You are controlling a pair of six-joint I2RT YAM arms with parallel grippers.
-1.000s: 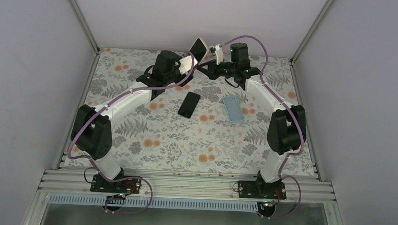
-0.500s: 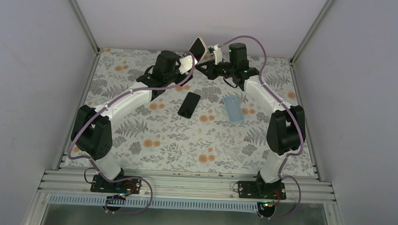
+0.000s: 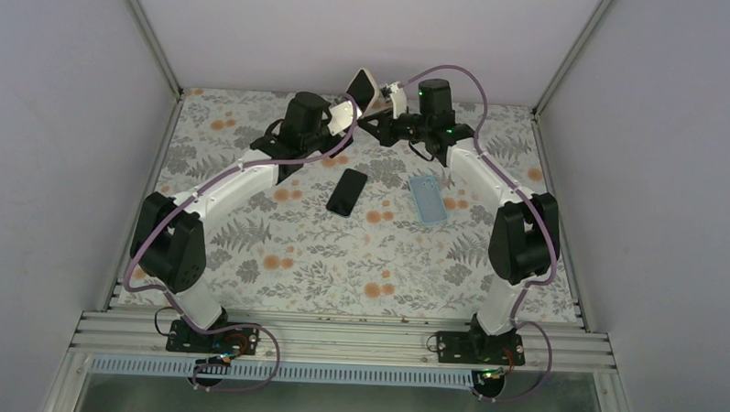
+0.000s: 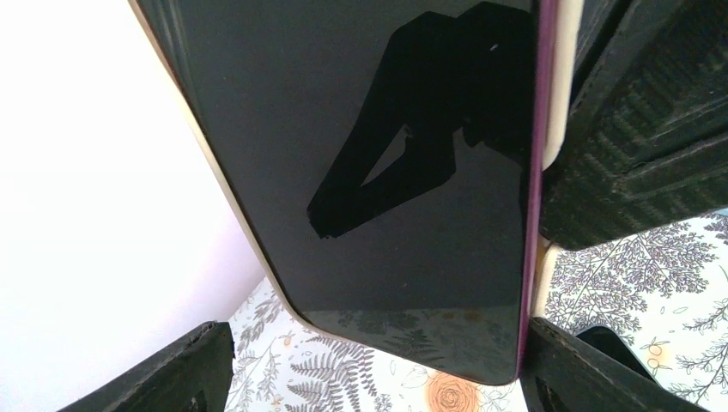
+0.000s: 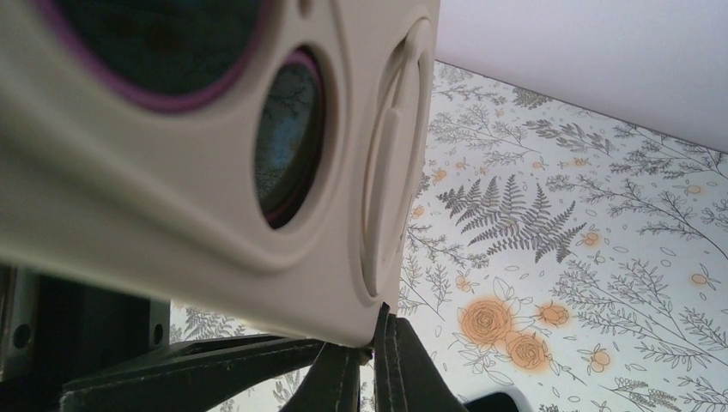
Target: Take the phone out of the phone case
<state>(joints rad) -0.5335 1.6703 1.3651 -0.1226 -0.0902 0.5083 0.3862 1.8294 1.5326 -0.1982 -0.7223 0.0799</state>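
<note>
Above the floral worktop (image 3: 250, 229), far end, the phone (image 4: 386, 172) sits seated in the cream case (image 5: 215, 223). Right end effector (image 5: 371, 360) is clamped on the case rim. Left end effector (image 4: 386, 365) is spread apart, flanking the phone. A black phone (image 3: 347, 191) and a blue case (image 3: 428, 199) lie on the worktop.

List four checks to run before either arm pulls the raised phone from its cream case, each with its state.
1. Right gripper shut on the cream case edge: ok.
2. Left gripper gripping the phone: not ok; its fingers stand wide.
3. Phone out of case: not ok.
4. Black phone and blue case on the table lie away from both grippers: ok.
</note>
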